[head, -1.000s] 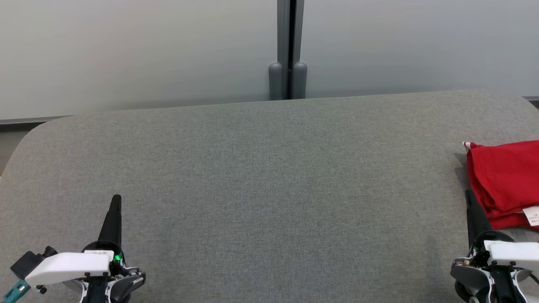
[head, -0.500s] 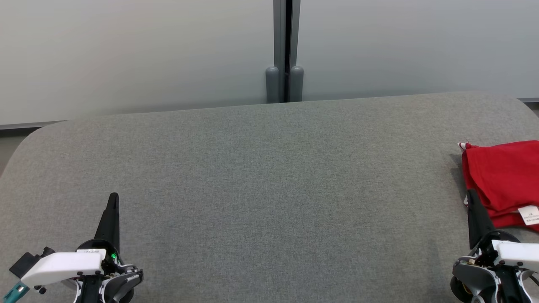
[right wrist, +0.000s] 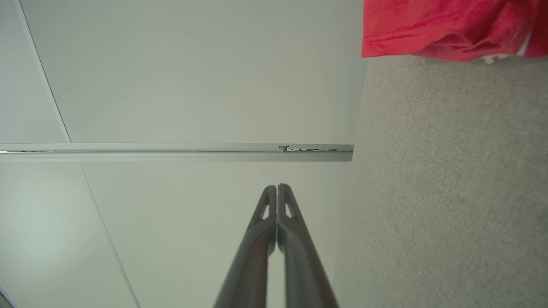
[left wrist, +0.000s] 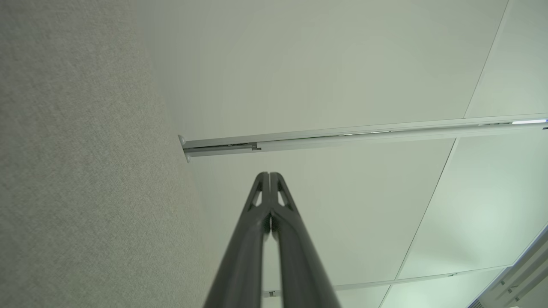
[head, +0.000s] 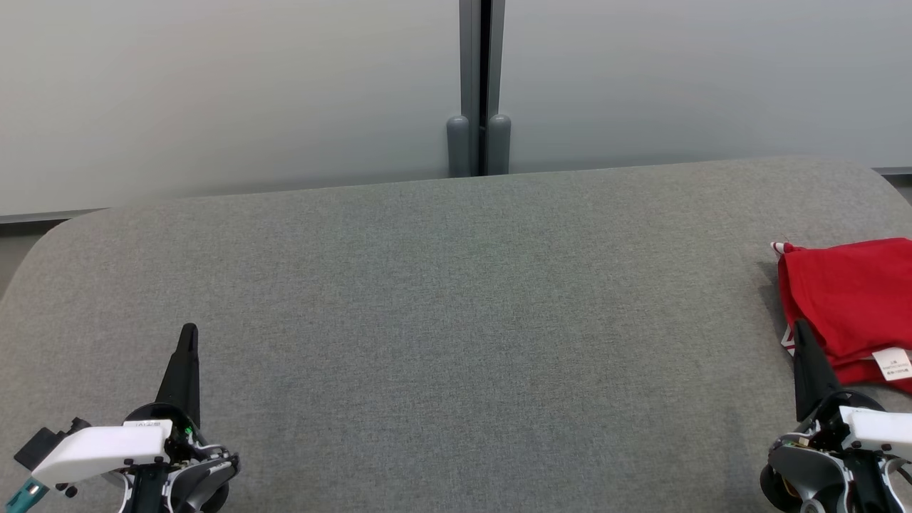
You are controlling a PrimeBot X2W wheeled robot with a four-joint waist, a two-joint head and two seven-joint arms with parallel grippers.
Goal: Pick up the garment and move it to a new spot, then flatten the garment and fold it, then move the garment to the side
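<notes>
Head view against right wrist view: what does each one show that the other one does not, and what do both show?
Head view adds: the left gripper, shut, and the left half of the grey surface.
Right wrist view adds: a close look at the stitched hem of the garment, and at the right gripper with its tips pressed together.
Both share: the red garment, the right gripper holding nothing, the grey surface and the pale wall.

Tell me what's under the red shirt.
The garment rests on the grey upholstered surface. A white tag lies on top. Anything between the folds and the surface is covered.
</notes>
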